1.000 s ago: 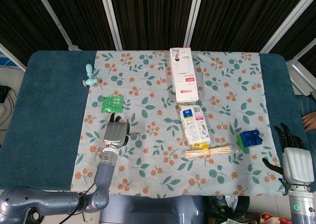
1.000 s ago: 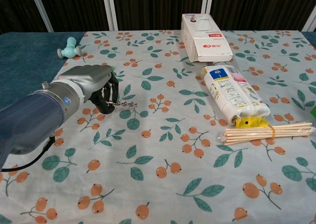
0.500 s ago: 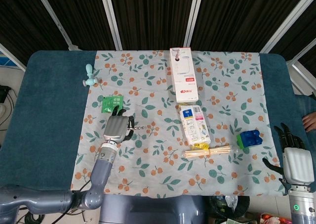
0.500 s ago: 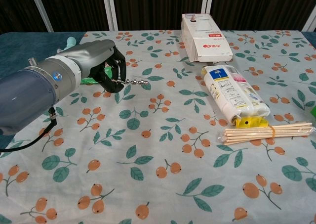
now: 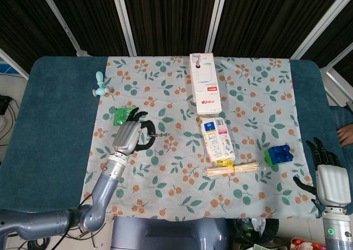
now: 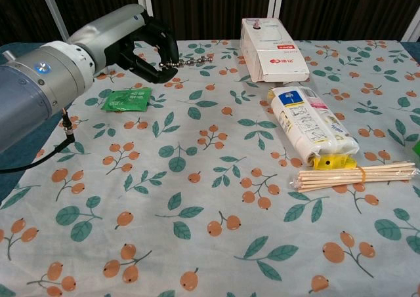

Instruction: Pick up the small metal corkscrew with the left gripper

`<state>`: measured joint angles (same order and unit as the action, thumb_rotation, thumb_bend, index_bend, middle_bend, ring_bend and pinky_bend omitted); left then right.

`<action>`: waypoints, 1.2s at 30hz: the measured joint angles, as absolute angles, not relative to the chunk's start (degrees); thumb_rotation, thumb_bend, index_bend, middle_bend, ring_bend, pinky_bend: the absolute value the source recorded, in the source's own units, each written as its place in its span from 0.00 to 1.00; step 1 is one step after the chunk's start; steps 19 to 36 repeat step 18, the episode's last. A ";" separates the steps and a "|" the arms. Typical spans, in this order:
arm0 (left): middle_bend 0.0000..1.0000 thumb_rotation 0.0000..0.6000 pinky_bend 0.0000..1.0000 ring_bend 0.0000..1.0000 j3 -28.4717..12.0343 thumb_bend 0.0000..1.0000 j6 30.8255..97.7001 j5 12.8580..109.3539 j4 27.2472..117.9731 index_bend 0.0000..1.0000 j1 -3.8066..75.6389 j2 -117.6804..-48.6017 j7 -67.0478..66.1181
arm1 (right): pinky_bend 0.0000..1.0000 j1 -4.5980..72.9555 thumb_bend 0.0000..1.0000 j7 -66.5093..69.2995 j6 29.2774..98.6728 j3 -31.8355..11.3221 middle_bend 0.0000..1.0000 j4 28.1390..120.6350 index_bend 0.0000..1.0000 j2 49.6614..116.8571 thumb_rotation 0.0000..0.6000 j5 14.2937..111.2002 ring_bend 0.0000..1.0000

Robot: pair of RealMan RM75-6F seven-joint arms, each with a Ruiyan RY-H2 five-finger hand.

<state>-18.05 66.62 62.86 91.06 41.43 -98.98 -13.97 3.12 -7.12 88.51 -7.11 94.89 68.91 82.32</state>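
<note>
The corkscrew [image 6: 191, 60] is pinched in the dark fingers of the left hand [image 6: 141, 44] and carried clear above the floral cloth [image 6: 216, 179], its spiral pointing right toward the white box [image 6: 270, 50] at the far centre. A green packet [image 6: 127, 99] is seen on the cloth just beyond the hand, with a white food pack [image 6: 310, 123] and a bundle of wooden sticks [image 6: 357, 175] lying well apart to the right. The right hand [image 5: 330, 179] is kept low at the near right edge beside the blue and green blocks [image 5: 278, 154], fingers spread and nothing held.
</note>
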 measured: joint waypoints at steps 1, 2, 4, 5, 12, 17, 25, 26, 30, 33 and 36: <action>0.59 1.00 0.01 0.15 -18.09 0.39 66.61 64.16 90.76 0.61 41.27 -98.78 -12.19 | 0.22 3.10 0.08 -7.11 88.51 -7.11 0.10 94.90 0.14 68.90 1.00 82.29 0.22; 0.59 1.00 0.01 0.15 -18.12 0.39 66.58 64.87 90.55 0.61 41.17 -98.61 -11.04 | 0.22 3.10 0.08 -7.10 88.49 -7.11 0.10 94.90 0.14 68.90 1.00 82.28 0.22; 0.60 1.00 0.01 0.15 -18.18 0.39 66.17 65.54 90.36 0.61 41.02 -97.92 -9.67 | 0.22 3.12 0.08 -7.10 88.46 -7.10 0.10 94.89 0.14 68.90 1.00 82.30 0.22; 0.60 1.00 0.01 0.15 -18.21 0.39 65.94 65.52 90.45 0.61 40.99 -97.60 -9.60 | 0.22 3.13 0.08 -7.12 88.46 -7.09 0.10 94.87 0.14 68.90 1.00 82.35 0.22; 0.60 1.00 0.01 0.15 -18.52 0.38 65.62 64.97 90.95 0.61 41.21 -96.86 -10.22 | 0.22 3.12 0.08 -7.06 88.46 -7.12 0.10 94.86 0.14 68.88 1.00 82.28 0.22; 0.60 1.00 0.01 0.15 -18.74 0.39 65.98 64.81 91.14 0.61 41.34 -96.69 -10.67 | 0.22 3.14 0.08 -7.11 88.42 -7.13 0.10 94.83 0.14 68.89 1.00 82.25 0.22; 0.60 1.00 0.01 0.15 -18.73 0.39 66.02 64.75 91.19 0.61 41.36 -96.64 -10.80 | 0.22 3.14 0.08 -7.11 88.41 -7.13 0.10 94.82 0.14 68.90 1.00 82.23 0.22; 0.60 1.00 0.01 0.15 -18.73 0.39 66.02 64.75 91.19 0.61 41.36 -96.64 -10.80 | 0.22 3.14 0.08 -7.11 88.41 -7.13 0.10 94.82 0.14 68.90 1.00 82.23 0.22; 0.60 1.00 0.01 0.15 -18.73 0.39 66.02 64.75 91.19 0.61 41.36 -96.64 -10.80 | 0.22 3.14 0.08 -7.11 88.41 -7.13 0.10 94.82 0.14 68.90 1.00 82.23 0.22; 0.60 1.00 0.01 0.15 -18.73 0.39 66.02 64.75 91.19 0.61 41.36 -96.64 -10.80 | 0.22 3.14 0.08 -7.11 88.41 -7.13 0.10 94.82 0.14 68.90 1.00 82.23 0.22; 0.60 1.00 0.01 0.15 -18.73 0.39 66.02 64.75 91.19 0.61 41.36 -96.64 -10.80 | 0.22 3.14 0.08 -7.11 88.41 -7.13 0.10 94.82 0.14 68.90 1.00 82.23 0.22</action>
